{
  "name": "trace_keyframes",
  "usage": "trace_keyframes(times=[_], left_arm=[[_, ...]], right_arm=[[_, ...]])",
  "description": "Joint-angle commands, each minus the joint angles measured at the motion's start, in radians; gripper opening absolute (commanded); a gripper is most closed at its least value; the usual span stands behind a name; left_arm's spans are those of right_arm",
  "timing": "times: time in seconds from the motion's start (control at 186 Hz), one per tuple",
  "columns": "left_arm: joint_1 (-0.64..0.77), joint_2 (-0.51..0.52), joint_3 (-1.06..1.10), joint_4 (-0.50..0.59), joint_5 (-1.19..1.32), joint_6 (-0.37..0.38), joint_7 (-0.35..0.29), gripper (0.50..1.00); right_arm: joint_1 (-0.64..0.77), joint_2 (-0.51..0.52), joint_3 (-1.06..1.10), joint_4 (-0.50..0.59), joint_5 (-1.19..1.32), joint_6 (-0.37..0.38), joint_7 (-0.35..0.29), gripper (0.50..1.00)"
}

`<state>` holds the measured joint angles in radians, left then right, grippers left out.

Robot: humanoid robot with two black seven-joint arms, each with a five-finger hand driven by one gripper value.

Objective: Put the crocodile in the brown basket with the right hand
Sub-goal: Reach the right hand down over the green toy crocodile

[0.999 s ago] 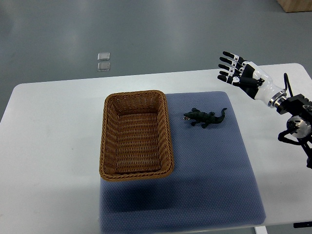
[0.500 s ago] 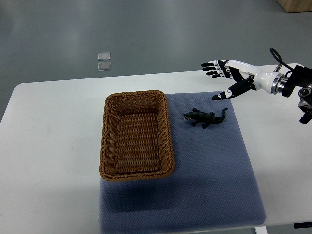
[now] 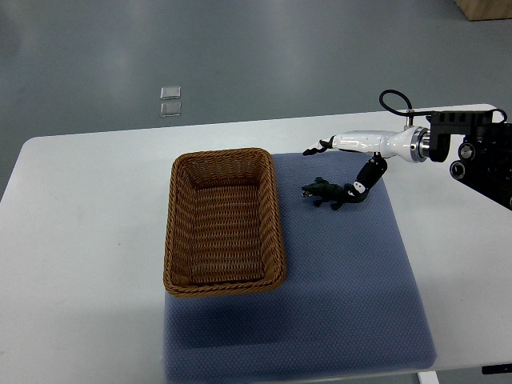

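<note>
A small dark green toy crocodile lies on the blue mat, its head toward the brown wicker basket just to its left. My right hand reaches in from the right and hovers right over the crocodile. It is open: the fingers stretch past the toy's far side, and the thumb points down at its tail. The basket has nothing in it. The left arm is out of view.
The white table carries the mat and the basket. My right forearm and its black wrist housing hang over the table's right edge. Two small clear squares lie on the grey floor beyond the table.
My right hand has swung left and down from above the table's far right corner to just over the crocodile, turning palm down. The crocodile and basket have not moved.
</note>
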<state>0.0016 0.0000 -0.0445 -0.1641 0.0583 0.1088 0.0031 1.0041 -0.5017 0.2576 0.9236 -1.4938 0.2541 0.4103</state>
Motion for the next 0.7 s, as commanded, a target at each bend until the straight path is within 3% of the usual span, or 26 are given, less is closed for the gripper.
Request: trace_keyframes(times=[0.0,0.408,0.693], left_arm=[[0.0,0.0,0.0,0.0,0.0,0.0,0.0,1.0],[0.0,0.0,0.0,0.0,0.0,0.0,0.0,1.0],[0.0,0.0,0.0,0.0,0.0,0.0,0.0,1.0]], right_arm=[[0.037,0.0,-0.089,0.0,-0.005,-0.064,-0.001,0.928],[0.099,0.02,-0.3,0.0,-0.088,-0.202,-0.002,0.928],[0.102,0.038,-0.317,0.0,-0.103,-0.222,-0.008,0.928]])
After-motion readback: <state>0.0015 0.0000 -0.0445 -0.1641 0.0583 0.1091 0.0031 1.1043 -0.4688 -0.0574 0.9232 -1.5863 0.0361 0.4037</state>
